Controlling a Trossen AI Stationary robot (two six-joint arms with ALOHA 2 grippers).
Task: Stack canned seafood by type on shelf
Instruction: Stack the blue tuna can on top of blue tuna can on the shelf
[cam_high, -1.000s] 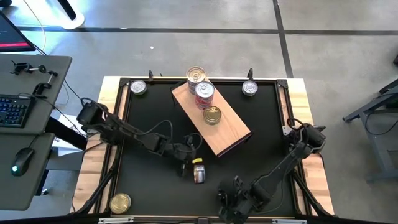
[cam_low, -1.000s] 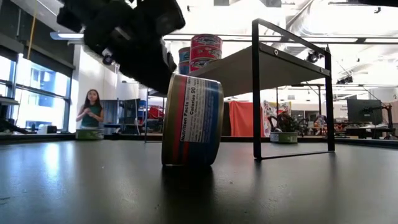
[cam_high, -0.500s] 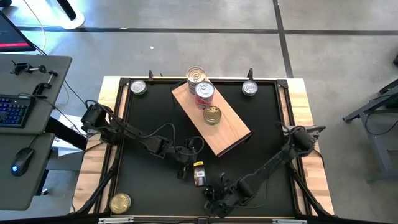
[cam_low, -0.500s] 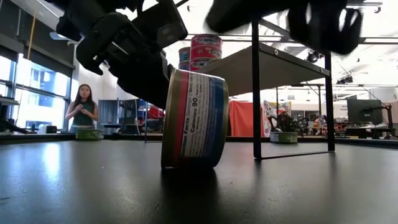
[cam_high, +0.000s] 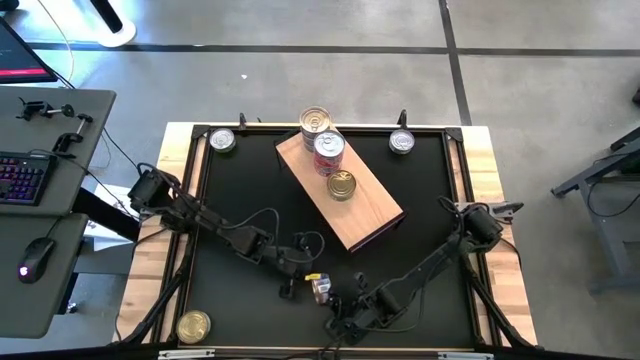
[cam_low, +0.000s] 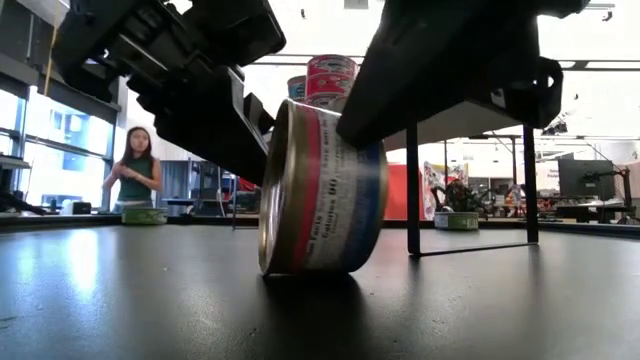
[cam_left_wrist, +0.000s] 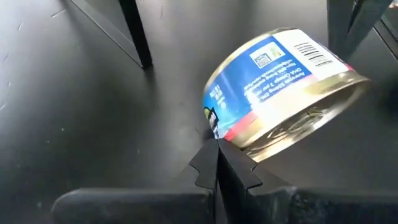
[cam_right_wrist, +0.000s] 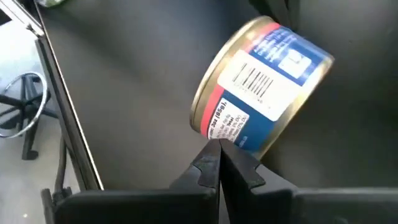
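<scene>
- Fingers first: both pairs are pressed together with nothing between them, the left gripper and the right gripper flanking one blue-and-red can on the black table.
- High view: that can lies near the front of the table, well apart from the shelf. The shelf carries a silver-lidded stack of red-sided tins and a gold-lidded tin; a gold-lidded stack sits at its far corner. Loose tins wait at the far left, the far right and the front left.
- Low view: the can balances on its rim, tilted, dark arm bodies close on both sides.
- Left wrist view: the closed tips touch the can's lower edge, beside the gold lid.
- Right wrist view: the closed tips meet the opposite edge of the can.
- Doing it well, I'd judge: nudge gently from both sides so it tips flat rather than rolling away, then spread one pair wide before gripping.
</scene>
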